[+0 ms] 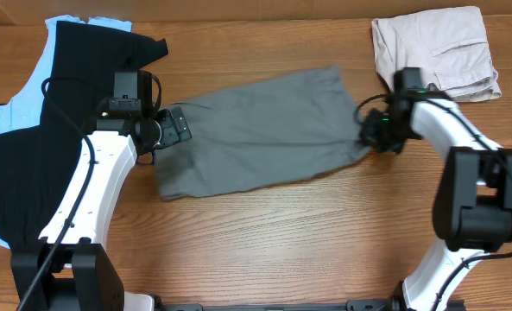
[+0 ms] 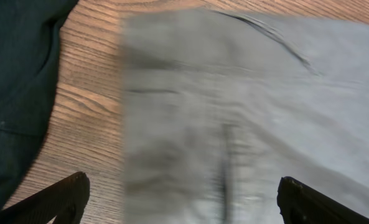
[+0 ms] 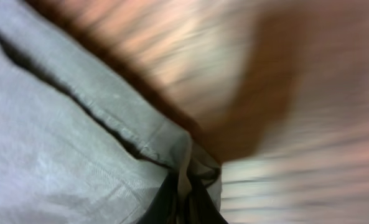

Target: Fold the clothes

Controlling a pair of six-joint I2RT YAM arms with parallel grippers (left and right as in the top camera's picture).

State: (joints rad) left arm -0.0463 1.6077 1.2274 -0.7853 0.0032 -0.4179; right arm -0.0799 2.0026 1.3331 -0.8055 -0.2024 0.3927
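Observation:
The grey shorts [image 1: 256,134] lie spread flat across the middle of the table. My left gripper [image 1: 176,130] is open over their left edge; in the left wrist view the grey cloth [image 2: 246,118] fills the space between the two wide-apart fingers [image 2: 183,198]. My right gripper [image 1: 375,131] is shut on the right edge of the shorts. In the right wrist view a fold of grey fabric [image 3: 78,143] is pinched between the fingers [image 3: 184,193].
A black T-shirt [image 1: 40,112] lies on light blue cloth [image 1: 1,121] at the far left, also showing in the left wrist view [image 2: 16,74]. Folded beige shorts [image 1: 435,52] sit at the back right, close behind my right arm.

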